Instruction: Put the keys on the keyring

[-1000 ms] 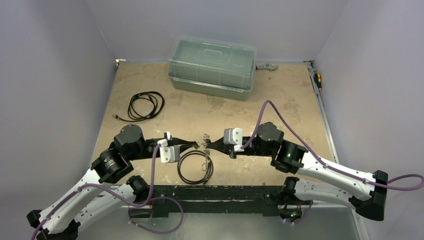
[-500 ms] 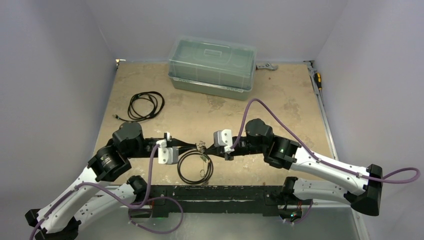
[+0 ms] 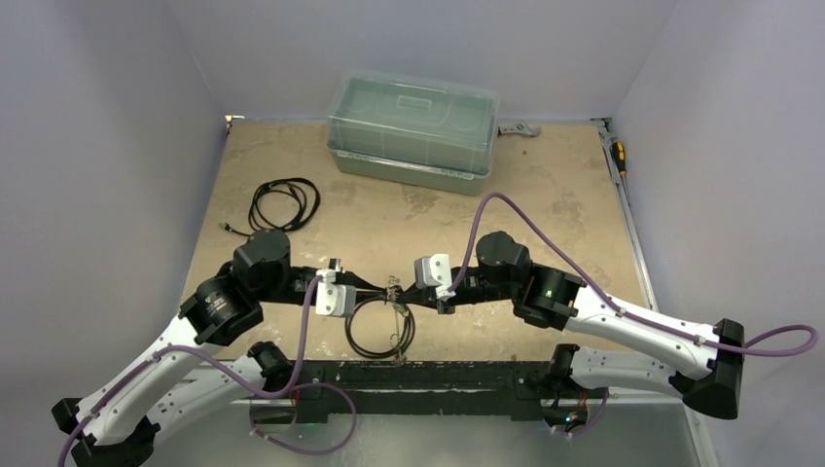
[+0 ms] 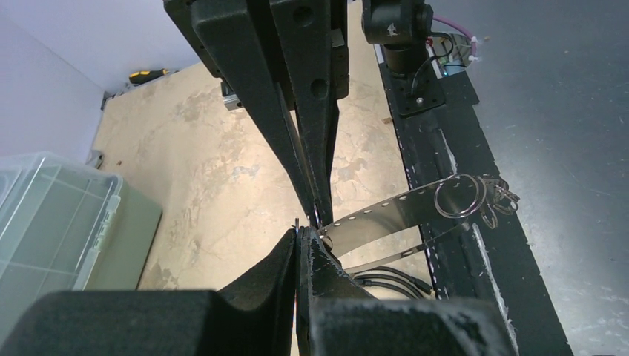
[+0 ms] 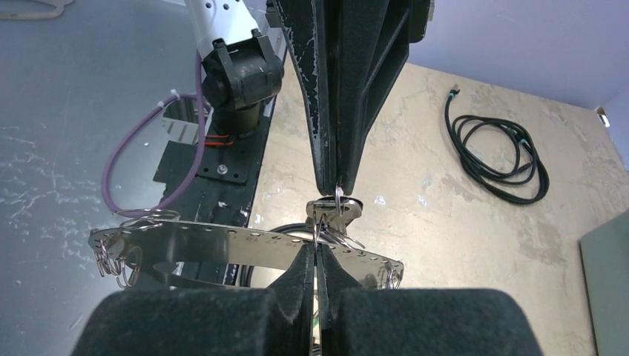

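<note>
top view: left fingers (image 3: 370,285) & right fingers (image 3: 416,291) meet tip to tip over the near-centre desk (image 3: 545,195); both pairs pinched shut on a tiny silvery bunch, the keys (image 3: 394,287), just beside the far rim of a black hoop (image 3: 352,331); too small here to say more; clear box (image 3: 413,122) sits well apart from the arms, coiled cable right beside the left arm. left wrist view: own fingers closed at the bottom, right pair reaching in from the top to meet them; shows what top can't, i.e. the keyring (image 4: 393,211) is a silvery band w/ holes, running off from near the tips, small split rings (image 4: 463,199) hanging at one end; keys nearly hidden btwn the tips. right wrist view: best look at the keys (image 5: 334,208), a flat silvery bit plus thin rings gripped from both sides; keyring curves across just behind, apart from the bunch as far as i can tell; no black heads or green piece visible. judgement: approx mid-task; keys are up in both grips but not yet threaded on the keyring; threading is left; whether any key already hangs there, can't tell.
</note>
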You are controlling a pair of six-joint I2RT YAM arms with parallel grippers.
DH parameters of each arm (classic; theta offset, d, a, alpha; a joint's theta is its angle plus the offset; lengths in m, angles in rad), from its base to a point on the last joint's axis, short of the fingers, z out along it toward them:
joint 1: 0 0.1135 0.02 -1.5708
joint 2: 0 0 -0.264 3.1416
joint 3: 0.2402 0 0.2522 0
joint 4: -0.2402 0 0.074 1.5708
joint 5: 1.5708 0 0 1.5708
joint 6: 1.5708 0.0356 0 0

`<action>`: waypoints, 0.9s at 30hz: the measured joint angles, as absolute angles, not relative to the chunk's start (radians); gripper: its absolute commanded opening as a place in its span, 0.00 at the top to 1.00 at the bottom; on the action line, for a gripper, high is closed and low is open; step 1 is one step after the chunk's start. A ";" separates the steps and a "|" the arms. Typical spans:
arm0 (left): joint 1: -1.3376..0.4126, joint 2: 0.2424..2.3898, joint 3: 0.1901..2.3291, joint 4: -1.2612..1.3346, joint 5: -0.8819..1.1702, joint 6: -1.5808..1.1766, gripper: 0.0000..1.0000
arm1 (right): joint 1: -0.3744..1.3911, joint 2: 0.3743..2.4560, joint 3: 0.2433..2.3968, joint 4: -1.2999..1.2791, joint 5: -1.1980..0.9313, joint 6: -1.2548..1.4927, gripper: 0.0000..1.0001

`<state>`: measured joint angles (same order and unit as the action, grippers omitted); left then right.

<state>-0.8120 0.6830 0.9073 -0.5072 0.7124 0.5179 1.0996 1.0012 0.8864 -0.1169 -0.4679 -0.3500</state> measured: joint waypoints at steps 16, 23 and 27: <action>-0.812 0.709 0.907 -0.517 0.747 0.517 1.00 | 1.113 1.001 0.892 -0.132 -0.490 -0.350 1.00; -0.812 0.720 0.907 -0.517 0.764 0.517 1.00 | 1.114 1.001 0.899 -0.142 -0.490 -0.350 1.00; -0.812 0.715 0.907 -0.517 0.780 0.517 1.00 | 1.116 1.002 0.899 -0.147 -0.491 -0.350 1.00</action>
<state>-0.8120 0.7155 0.9073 -0.5171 0.7803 0.5167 1.1164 1.0016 0.8993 -0.1471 -0.4908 -0.3504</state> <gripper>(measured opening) 0.003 0.007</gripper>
